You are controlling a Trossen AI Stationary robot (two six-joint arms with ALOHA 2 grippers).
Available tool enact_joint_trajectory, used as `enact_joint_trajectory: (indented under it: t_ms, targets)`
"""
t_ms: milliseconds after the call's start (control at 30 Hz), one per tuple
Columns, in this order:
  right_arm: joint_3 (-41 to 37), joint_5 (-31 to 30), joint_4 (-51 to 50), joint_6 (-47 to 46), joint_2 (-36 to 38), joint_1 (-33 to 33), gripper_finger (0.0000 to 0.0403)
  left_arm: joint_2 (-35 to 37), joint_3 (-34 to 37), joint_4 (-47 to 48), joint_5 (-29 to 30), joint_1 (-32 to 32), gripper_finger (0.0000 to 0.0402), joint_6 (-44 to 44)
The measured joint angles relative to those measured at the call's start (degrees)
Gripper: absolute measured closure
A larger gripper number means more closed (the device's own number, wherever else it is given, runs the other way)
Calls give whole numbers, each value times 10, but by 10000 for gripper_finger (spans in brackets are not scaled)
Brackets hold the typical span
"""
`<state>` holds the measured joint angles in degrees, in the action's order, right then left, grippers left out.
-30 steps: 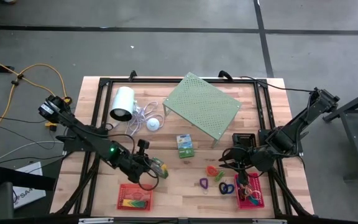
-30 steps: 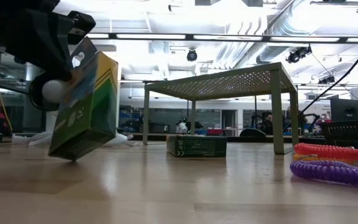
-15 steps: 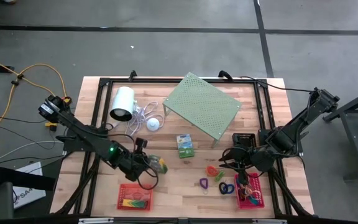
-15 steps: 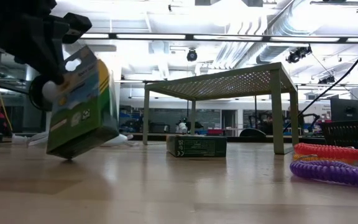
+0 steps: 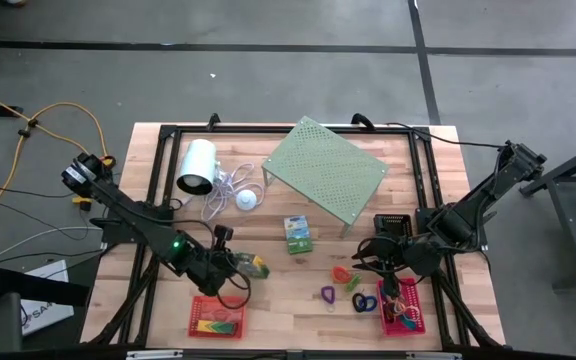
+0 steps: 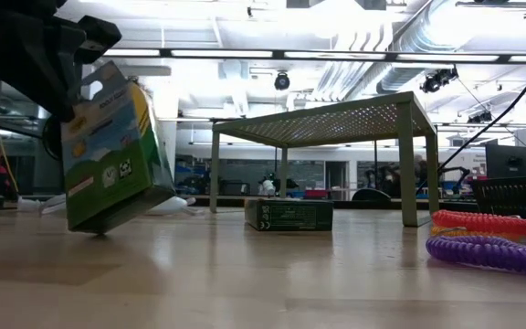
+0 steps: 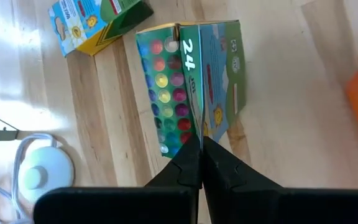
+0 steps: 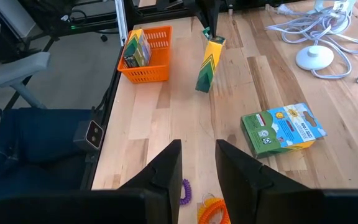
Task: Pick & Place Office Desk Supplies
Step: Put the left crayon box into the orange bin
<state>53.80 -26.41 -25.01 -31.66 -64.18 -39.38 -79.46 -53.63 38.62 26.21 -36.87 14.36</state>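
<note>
- We see one box (image 5: 297, 235) lying mid-table, near the shelf (image 5: 325, 170).
- Left of it, a second box (image 5: 251, 267) stands tilted beside a basket (image 5: 216, 315).

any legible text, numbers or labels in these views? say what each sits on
"24": on the green box pinched by the shut left gripper, beside its grid of coloured dots.
Other print on that box: too small to read, in the left wrist and low views alike.
Second green box lying on the table: sun picture and print, blurred, unreadable.
Boxes in the red basket: print unreadable.
Nothing else legible.
</note>
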Motion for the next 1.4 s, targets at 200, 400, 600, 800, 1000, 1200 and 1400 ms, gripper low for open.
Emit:
enact_joint_trajectory:
  t_ms: [200, 400, 600, 800, 1000, 1200, 1400]
  targets:
    - [0, 0, 0, 0, 0, 0, 317, 0, -1, 4, 23, -17, 401, -6]
    - [0, 0, 0, 0, 0, 0, 317, 0, -14, 27, 23, -17, 401, -5]
    - [0, 0, 0, 0, 0, 0, 317, 0, -19, 49, 20, -17, 401, -2]
    - [0, 0, 0, 0, 0, 0, 317, 0, -19, 63, 21, -17, 401, 3]
    - [0, 0, 0, 0, 0, 0, 317, 0, -19, 72, 22, -20, 401, 6]
    - [0, 0, 0, 0, 0, 0, 317, 1, -31, 86, 21, -24, 401, 6]
    - [0, 0, 0, 0, 0, 0, 317, 3, -63, 114, 25, -26, 401, 11]
